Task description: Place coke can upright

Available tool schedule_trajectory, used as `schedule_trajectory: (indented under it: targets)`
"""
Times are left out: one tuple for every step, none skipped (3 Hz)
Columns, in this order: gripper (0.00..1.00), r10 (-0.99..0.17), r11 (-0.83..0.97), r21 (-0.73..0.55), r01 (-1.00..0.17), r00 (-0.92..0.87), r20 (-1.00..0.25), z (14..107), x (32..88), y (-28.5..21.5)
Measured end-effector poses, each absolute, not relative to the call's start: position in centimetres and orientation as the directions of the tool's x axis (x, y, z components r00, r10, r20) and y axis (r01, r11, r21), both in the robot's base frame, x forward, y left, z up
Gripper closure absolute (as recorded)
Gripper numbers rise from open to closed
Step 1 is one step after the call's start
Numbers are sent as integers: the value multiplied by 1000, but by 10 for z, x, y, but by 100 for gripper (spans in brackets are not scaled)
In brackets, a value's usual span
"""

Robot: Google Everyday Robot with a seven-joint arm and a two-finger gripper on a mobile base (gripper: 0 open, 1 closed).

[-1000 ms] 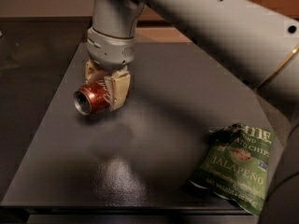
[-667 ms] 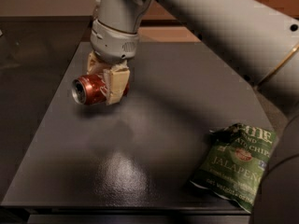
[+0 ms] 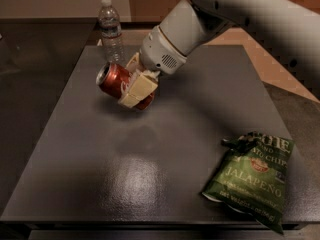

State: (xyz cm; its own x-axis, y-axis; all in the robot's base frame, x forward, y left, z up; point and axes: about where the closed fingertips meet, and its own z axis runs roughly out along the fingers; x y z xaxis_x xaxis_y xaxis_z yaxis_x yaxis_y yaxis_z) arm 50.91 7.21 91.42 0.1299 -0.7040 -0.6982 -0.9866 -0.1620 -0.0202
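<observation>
The red coke can is held in my gripper above the left part of the dark table. The can is tilted, its silver end pointing up and to the left. The cream fingers are shut around the can's body, one in front, one behind. The white arm comes down from the upper right. The can's lower end peeks out past the front finger.
A clear plastic water bottle stands upright at the table's far left edge, just behind the can. A green jalapeño chip bag lies at the front right corner. The table's front edge is near the bottom of the view.
The can has been tilted, its silver end turning upward. The arm has moved aside, and the water bottle now shows.
</observation>
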Motion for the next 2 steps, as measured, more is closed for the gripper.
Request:
schedule_trajectory:
  targets:
    - [100, -617, -1, 27, -1000, -21, -787, 921, 521, 64]
    - [100, -498, 66, 74, -995, -97, -862, 926, 526, 66]
